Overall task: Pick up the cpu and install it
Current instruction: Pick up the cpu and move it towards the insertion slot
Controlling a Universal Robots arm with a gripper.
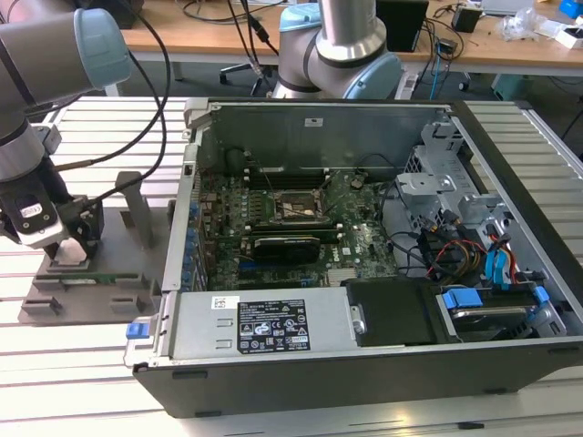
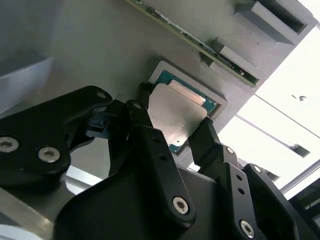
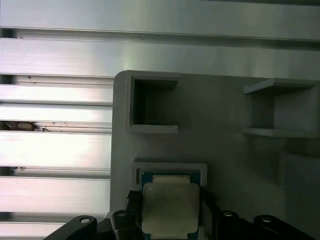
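Slatted metal bench [image 1: 82, 382] is carrying one open computer case [image 1: 319, 127] and one grey holder tray [image 1: 100, 293] in the exterior view, the single end effector [image 1: 66, 248] hanging low over the tray. In the second wrist view it is gripping the one cpu [image 2: 175, 112] by opposite edges, in its tray pocket. In the first wrist view the cpu is sitting square, so lifting straight and level seems wisest.

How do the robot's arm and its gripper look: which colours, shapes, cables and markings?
The arm has silver-grey tube segments with rounded pale blue joint caps. Black cables run loosely beside it. The gripper is black, built of flat angular link plates fixed with silver screw heads, and its jaws narrow toward the tips. A small pale label sits on its grey body.
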